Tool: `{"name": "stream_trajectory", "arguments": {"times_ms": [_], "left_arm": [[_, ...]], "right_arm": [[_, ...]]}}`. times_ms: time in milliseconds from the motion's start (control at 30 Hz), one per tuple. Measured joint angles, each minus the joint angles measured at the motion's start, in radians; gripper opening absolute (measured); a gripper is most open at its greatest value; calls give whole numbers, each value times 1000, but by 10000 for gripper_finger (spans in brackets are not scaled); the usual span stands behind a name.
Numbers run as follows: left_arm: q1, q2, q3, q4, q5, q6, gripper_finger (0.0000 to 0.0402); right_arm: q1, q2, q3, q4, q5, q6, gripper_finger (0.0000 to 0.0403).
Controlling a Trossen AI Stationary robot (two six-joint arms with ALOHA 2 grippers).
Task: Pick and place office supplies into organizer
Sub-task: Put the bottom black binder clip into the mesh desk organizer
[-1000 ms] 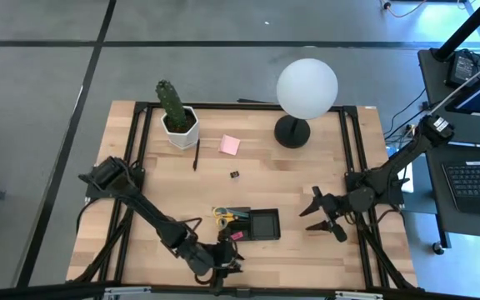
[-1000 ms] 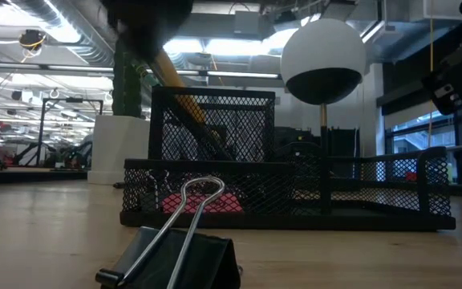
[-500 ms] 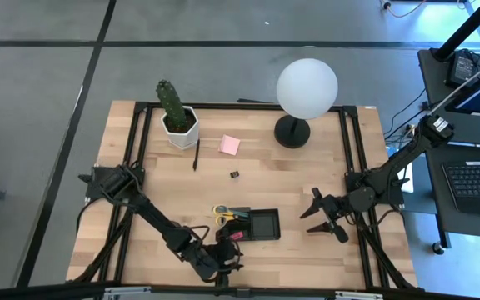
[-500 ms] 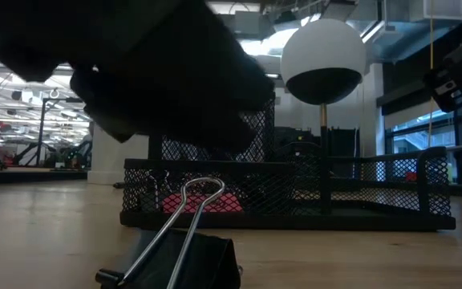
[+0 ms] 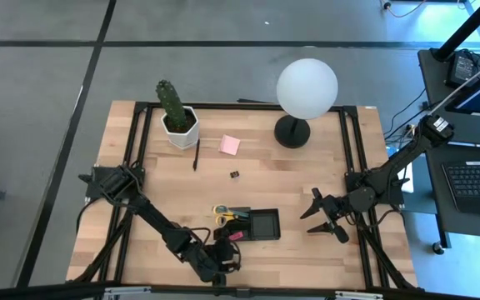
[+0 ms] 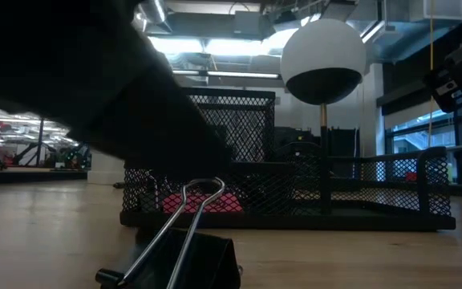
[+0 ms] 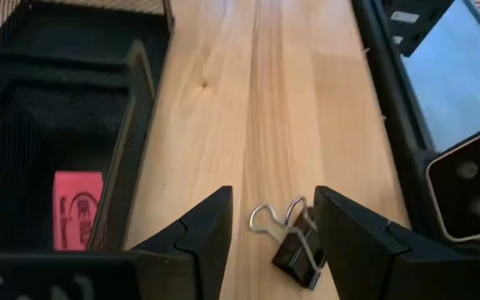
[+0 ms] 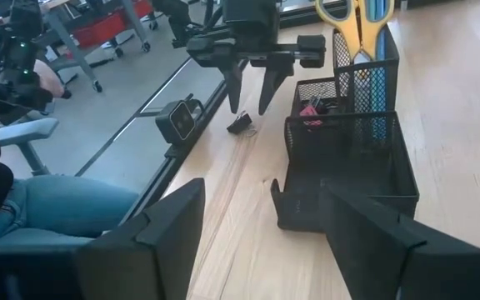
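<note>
Left hand [image 7: 269,229] hangs open right over the black binder clip [image 7: 294,242] on the worktop [image 7: 223,100] beside the organizer [image 7: 65,125], clip between its fingers, wire handles pointing away; right hand [image 5: 317,215] idles open, well apart.
</note>
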Motion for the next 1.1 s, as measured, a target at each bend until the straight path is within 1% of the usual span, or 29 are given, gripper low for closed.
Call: {"name": "stream_trajectory", "arguments": {"times_ms": [133,300,833,1100], "left_arm": [[0,0,0,-7,11,-12,163],[0,0,0,-7,52,-22,163],[1,1,0,9,62,-49,145],[3,69,0,109,79,-47,143]], "right_arm": [[0,0,0,0,0,0,236],[0,0,0,-2,0,0,236],[0,0,1,-17,1,0,236],[0,0,1,-20,1,0,236]]}}
